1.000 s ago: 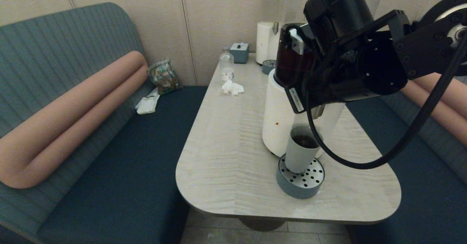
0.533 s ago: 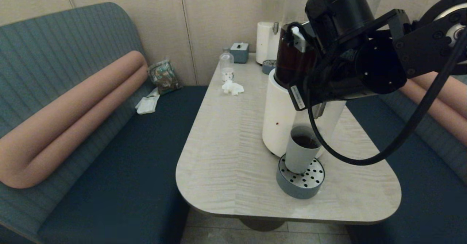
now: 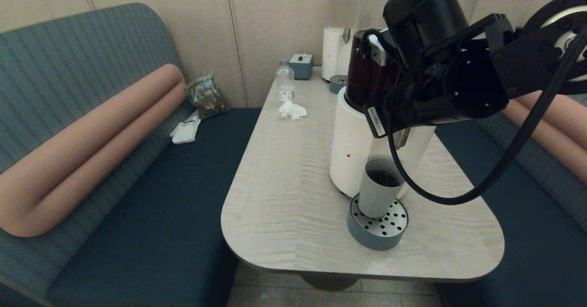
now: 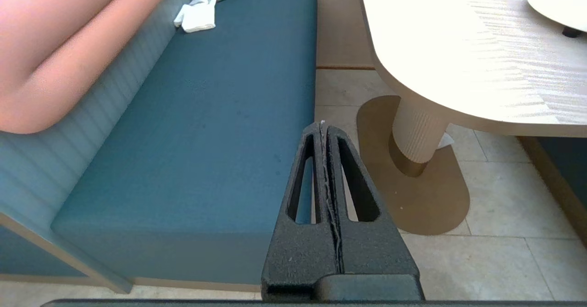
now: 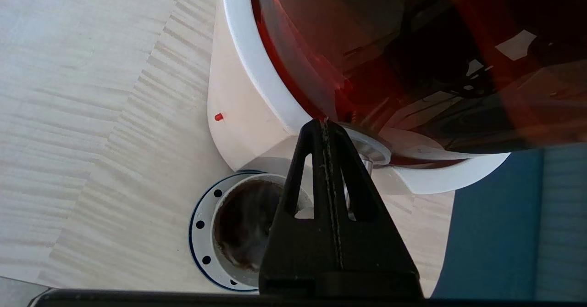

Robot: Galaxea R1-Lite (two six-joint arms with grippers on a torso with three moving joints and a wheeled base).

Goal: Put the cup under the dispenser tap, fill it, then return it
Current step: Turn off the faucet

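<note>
- The cup (image 3: 379,188) stands on the round drip tray (image 3: 377,233), lower middle of the head view — dark brown drink inside.
- The big dispenser (image 3: 353,146) right behind it holds dark brown liquid in its clear tank.
- The right claw (image 5: 325,123) is clenched, holding nothing, tips up by the tank's white rim, above the cup.
- The left claw (image 4: 322,125) is clenched too — over the floor beside the table (image 4: 458,45).

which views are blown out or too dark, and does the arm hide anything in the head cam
Head view: dim overall; the right arm covers much of the dispenser and hides the upper part of its tap. Left wrist view: the table is washed out to near white. Right wrist view: the tank goes dark red to black with reflections, and the shut right gripper covers part of the cup.
</note>
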